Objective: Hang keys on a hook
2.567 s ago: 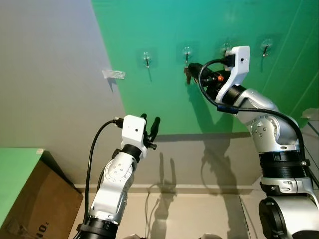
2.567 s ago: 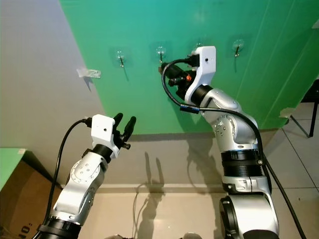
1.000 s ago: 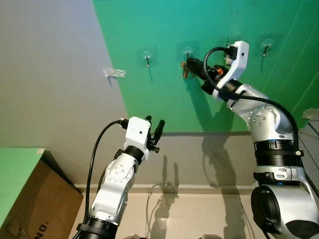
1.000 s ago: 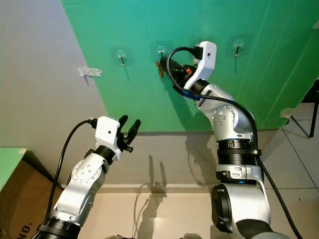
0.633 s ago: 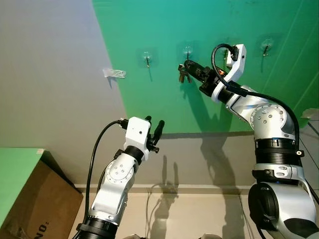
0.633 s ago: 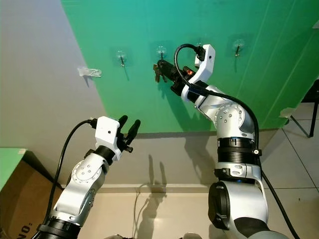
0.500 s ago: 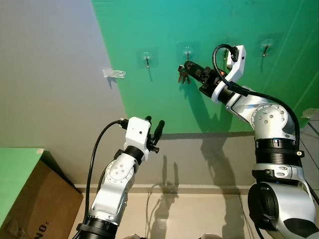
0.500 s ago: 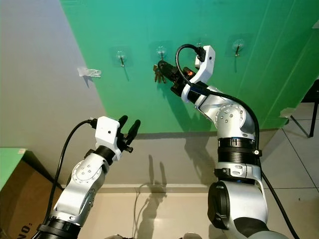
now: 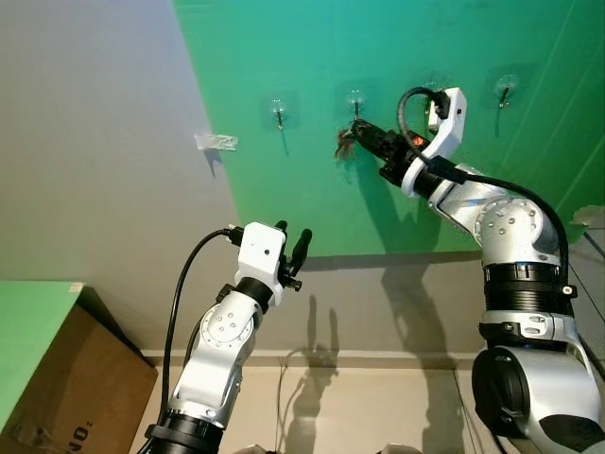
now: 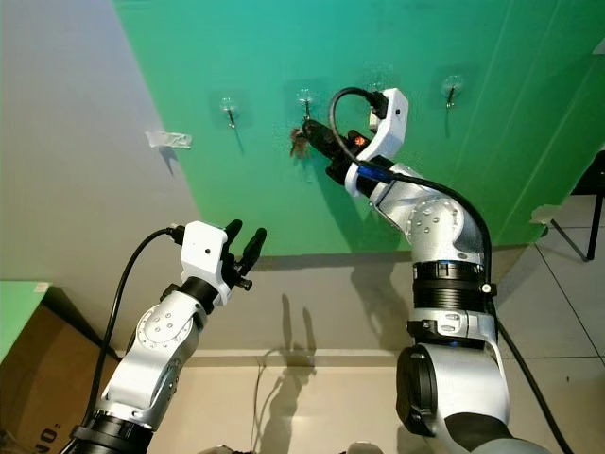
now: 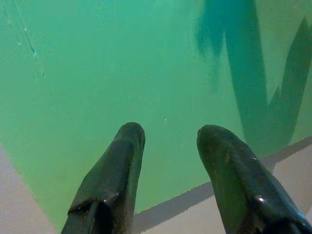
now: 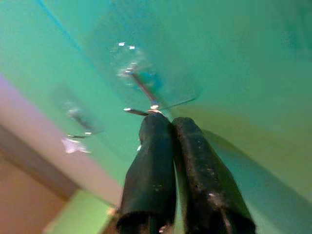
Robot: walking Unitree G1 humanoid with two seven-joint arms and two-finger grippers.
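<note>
Holding keys (image 9: 344,144) in right tool (image 9: 357,129), four hooks (image 9: 278,112)

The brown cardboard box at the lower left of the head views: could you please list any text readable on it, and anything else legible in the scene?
Brown cardboard box: dark print runs off the bottom edge, cut off by the frame but readable in part: 'NO'.
Green wall panel, its clear stick-on hooks and the robot's silver arms: no text.

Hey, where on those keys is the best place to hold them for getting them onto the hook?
Probably by the ring, from the room side. The right gripper pinches it just under the hook, keys dangling clear, leaving the loop free to slip over the upturned tip.
</note>
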